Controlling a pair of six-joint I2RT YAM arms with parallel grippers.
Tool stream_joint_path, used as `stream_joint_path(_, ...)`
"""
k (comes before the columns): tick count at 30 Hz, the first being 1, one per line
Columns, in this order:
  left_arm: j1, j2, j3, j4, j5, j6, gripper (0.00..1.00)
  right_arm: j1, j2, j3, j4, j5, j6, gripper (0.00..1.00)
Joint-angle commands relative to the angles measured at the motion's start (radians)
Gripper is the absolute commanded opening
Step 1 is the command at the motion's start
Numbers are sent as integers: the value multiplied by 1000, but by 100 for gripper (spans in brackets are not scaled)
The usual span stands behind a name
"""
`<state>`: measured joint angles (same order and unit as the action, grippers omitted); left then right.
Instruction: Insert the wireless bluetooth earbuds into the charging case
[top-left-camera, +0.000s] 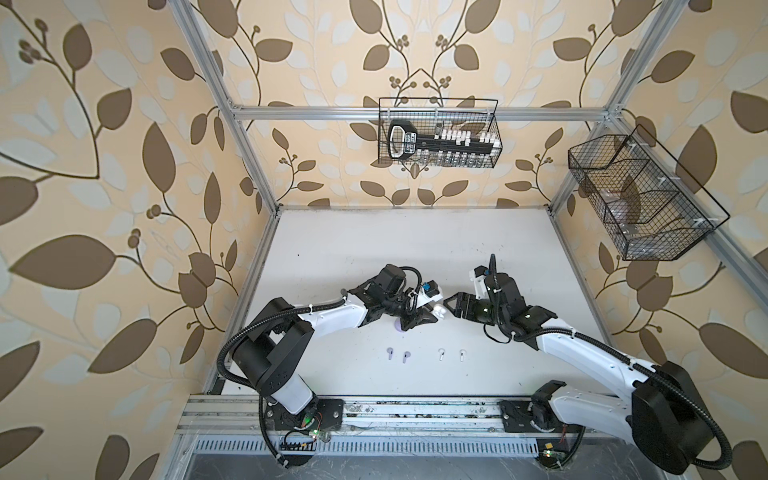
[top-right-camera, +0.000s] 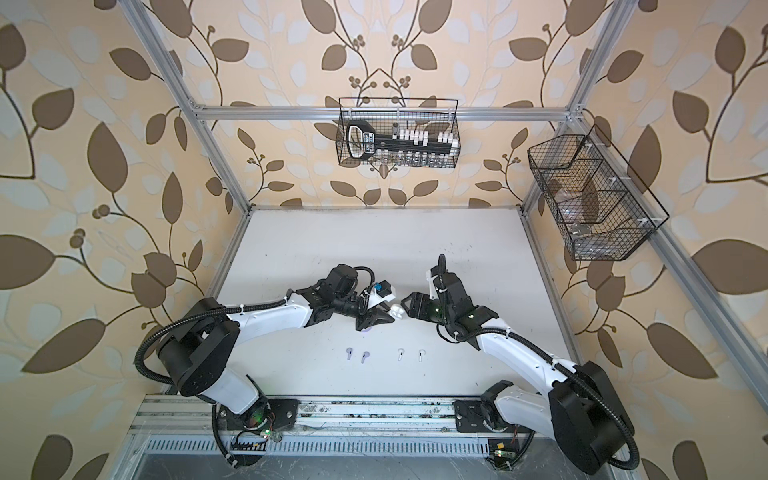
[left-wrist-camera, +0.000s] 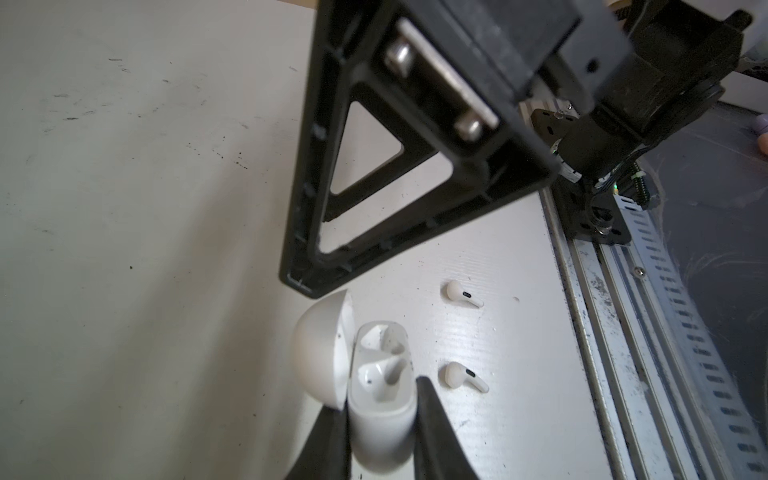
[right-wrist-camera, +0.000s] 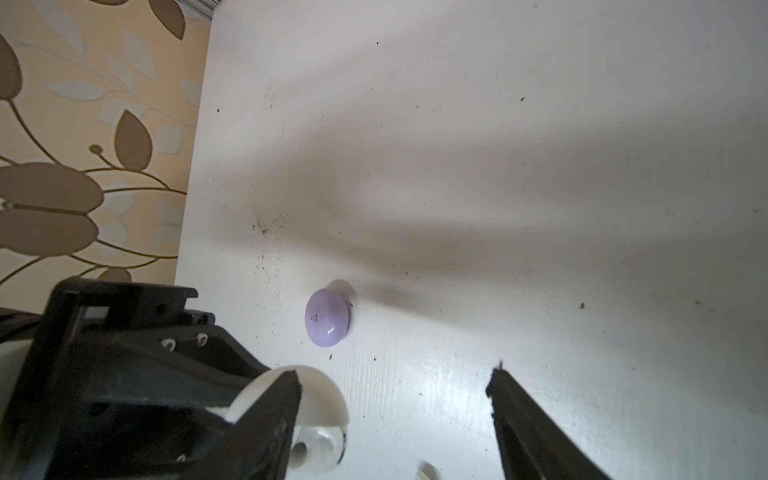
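Leaf-print wallpaper all round, and an aluminium frame boxes in a scuffed white table peppered with dark specks. Two wire holders hang off that frame: the back basket and the side basket. Both arms meet mid-table. The left gripper is clamped on the white charging case, lid flipped up, its two wells in plain sight. The right gripper stands spread wide, gripping nothing, one finger right at that lid; contact I can't call. A closed lilac case sits on the table just beside. Nearer the front rail, in one row: two lilac earbuds, then two white earbuds, all lying loose.
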<state>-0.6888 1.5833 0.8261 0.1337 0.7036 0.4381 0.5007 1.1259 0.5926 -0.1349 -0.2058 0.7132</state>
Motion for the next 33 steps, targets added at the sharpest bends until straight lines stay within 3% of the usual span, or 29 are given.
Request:
stream_joint_path(1,-8,5,-2,47,-6,9,0,0,-96,21,-106,41,-26,74)
stream_joint_path(7,-8,20,-30,150,-44,-36,0,104,-181,33,-319,207,-27,72)
stream_joint_path(11,-10,27,-72,269,-62,-104,0,211,-178,14,-410,322,43,62)
stream_joint_path(15,-14,27,-117,353,-79,-95,0,299,-147,-2,-449,390,115,57)
stream_joint_path(24,-26,16,-225,535,-38,-49,0,375,-24,-28,-435,426,176,48)
stream_joint_path(33,-26,32,-315,714,42,5,0,389,38,-44,-395,416,201,46)
